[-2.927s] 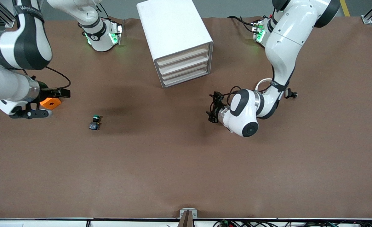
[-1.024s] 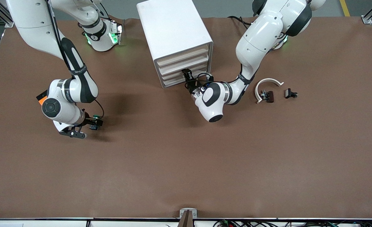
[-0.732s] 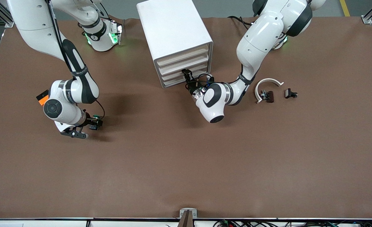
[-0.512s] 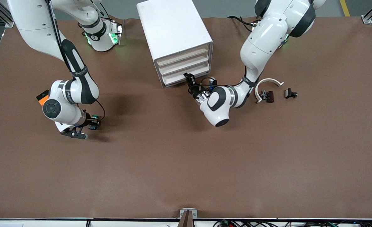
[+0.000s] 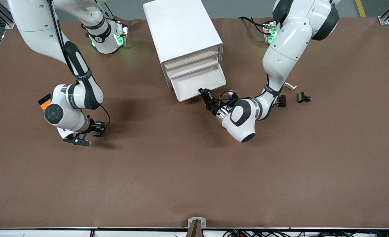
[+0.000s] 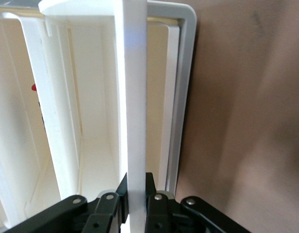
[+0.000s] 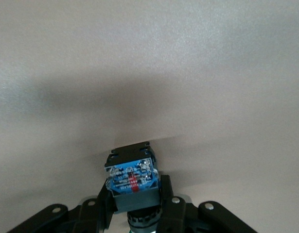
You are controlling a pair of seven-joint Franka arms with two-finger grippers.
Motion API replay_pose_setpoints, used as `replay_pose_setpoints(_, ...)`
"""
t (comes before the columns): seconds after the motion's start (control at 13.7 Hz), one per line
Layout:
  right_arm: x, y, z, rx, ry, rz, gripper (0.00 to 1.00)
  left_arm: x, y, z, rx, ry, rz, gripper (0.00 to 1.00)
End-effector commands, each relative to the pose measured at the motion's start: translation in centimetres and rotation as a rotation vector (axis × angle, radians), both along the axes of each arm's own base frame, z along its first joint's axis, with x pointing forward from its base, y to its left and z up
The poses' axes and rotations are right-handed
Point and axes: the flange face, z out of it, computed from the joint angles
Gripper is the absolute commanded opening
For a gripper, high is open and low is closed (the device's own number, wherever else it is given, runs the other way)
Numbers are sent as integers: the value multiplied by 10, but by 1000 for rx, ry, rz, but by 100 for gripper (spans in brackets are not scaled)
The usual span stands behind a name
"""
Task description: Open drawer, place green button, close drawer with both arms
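The left tool (image 5: 205,93) is clamped on the front lip of the bottom drawer (image 5: 197,85), which stands pulled out of the cabinet (image 5: 179,28). The right tool (image 5: 97,128) grips the button (image 7: 133,177) low over the desk (image 5: 194,171), toward the right arm's end. Opening looks nearly done; placing and closing remain.

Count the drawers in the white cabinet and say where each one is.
3. Two drawers sit shut, stacked in the cabinet. The lowest drawer is pulled out toward the front camera, with the left gripper shut on its front edge.
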Motion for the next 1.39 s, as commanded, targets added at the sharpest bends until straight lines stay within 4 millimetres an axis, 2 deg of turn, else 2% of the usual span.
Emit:
replay_pose_setpoints(0.0, 10, 12, 25, 28, 47, 3, 17, 24, 16, -6, 23, -53, 36, 6)
replay_pose_setpoints(0.07, 15, 17, 41, 34, 90, 5, 17, 28, 17, -2, 5, -73, 34, 22)
replay_pose_setpoints(0.15, 20, 23, 61, 41, 129, 12, 17, 32, 20, 0, -2, -82, 38, 45)
replay_pose_setpoints(0.22, 26, 26, 79, 43, 164, -2, 17, 36, 21, 4, -11, -96, 38, 86)
replay_pose_setpoints(0.29, 30, 30, 95, 38, 195, -30, 17, 41, 23, 8, -11, -111, 40, 100)
replay_pose_setpoints(0.44, 33, 49, 129, 23, 236, -74, 17, 54, 28, 19, -11, -142, 46, 100)
replay_pose_setpoints(0.59, 26, 82, 159, -6, 264, -129, 17, 68, 35, 40, 16, -205, -20, 100)
replay_pose_setpoints(0.73, 11, 129, 184, -51, 267, -196, 17, 85, 49, 66, 56, -279, -109, 100)
replay_pose_setpoints(0.88, -8, 180, 195, -90, 268, -271, 17, 98, 65, 86, 114, -358, -166, 100)
replay_pose_setpoints(1.17, -50, 289, 216, -78, 283, -479, 17, 136, 114, 139, 141, -549, -235, 100)
replay_pose_setpoints(1.32, -76, 344, 227, -86, 269, -566, 17, 153, 148, 171, 111, -623, -215, 100)
